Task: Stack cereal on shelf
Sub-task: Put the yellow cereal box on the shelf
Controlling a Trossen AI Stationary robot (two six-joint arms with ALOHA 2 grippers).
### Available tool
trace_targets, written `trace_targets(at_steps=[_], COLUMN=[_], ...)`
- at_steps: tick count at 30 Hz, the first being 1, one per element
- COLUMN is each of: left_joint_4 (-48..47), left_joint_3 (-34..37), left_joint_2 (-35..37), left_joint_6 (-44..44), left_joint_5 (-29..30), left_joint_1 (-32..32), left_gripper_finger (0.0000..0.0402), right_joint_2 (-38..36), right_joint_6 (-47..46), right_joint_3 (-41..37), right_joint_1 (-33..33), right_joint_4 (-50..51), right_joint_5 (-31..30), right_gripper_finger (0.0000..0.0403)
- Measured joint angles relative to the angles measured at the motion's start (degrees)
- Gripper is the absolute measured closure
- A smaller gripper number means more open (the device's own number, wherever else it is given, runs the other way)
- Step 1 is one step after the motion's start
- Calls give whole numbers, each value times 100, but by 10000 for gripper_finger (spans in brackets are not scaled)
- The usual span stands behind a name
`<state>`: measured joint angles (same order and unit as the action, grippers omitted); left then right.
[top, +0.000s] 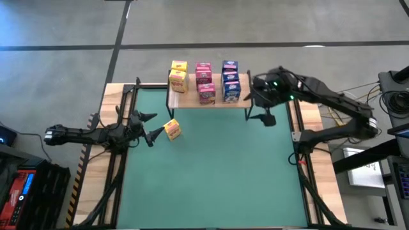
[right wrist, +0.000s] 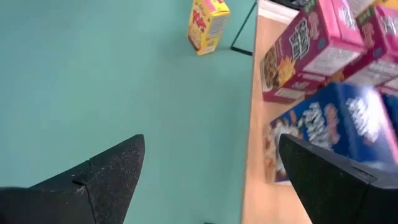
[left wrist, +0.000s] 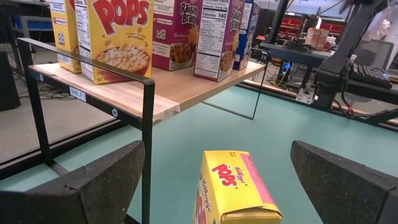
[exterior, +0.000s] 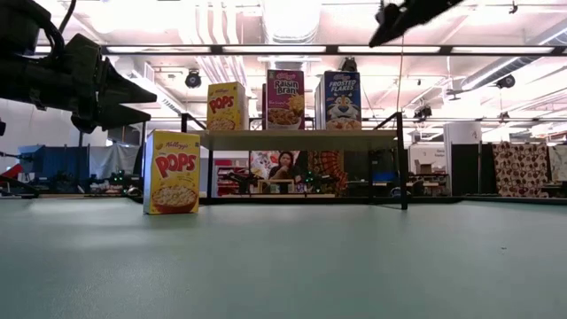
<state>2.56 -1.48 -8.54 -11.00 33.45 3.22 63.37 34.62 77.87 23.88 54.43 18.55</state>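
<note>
Green matting covers the desk (top: 211,172), at whose far edge the light-wood shelf (top: 208,100) is set, loaded with upright cereal boxes in three rows: yellow ones (top: 178,75), pink ones (top: 204,83) and blue ones (top: 231,81). One yellow Pops box (top: 172,129) is stood upright on the mat just in front of the shelf's left end, long axis vertical, printed front turned away from the shelf. The left claw (top: 149,126) is held wide apart just beside that box without touching it, and the right claw (top: 267,117) is raised by the shelf's right end, fingers likewise apart and empty.

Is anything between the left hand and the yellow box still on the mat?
Nothing visible. The left hand is open, and the yellow Pops box stands upright on the green mat just ahead of its fingers, with only bare mat between. The shelf stands farther back.
</note>
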Motion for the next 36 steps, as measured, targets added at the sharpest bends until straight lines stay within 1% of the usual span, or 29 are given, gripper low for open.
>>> trace_targets(at_steps=[5,8,11,16,20,24,31,36], left_joint_4=[-2,-2,-2,1,1,0,0,0], left_joint_3=[0,0,0,0,0,0,0,-1], left_joint_2=[-2,-1,-2,-2,-2,-1,-2,-1], left_joint_6=[0,1,0,1,0,1,0,0], left_joint_5=[0,0,0,0,-2,0,0,0], left_joint_1=[0,0,0,0,0,0,0,0], left_gripper_finger=[15,15,15,15,15,15,15,15], right_joint_2=[-990,-1523,-1999,-2710,-3227,-3581,-3898,-4107], right_joint_6=[-520,-610,-619,-857,-862,-863,-765,-696], right_joint_3=[-1547,-2389,-3109,-4184,-4887,-5493,-6454,-7134], right_joint_1=[0,0,0,0,0,0,0,0], right_joint_4=[-1230,-2006,-2677,-3662,-4386,-5021,-6052,-7096], right_joint_5=[22,194,378,391,393,393,397,444], right_gripper_finger=[44,44,44,44,44,44,44,44])
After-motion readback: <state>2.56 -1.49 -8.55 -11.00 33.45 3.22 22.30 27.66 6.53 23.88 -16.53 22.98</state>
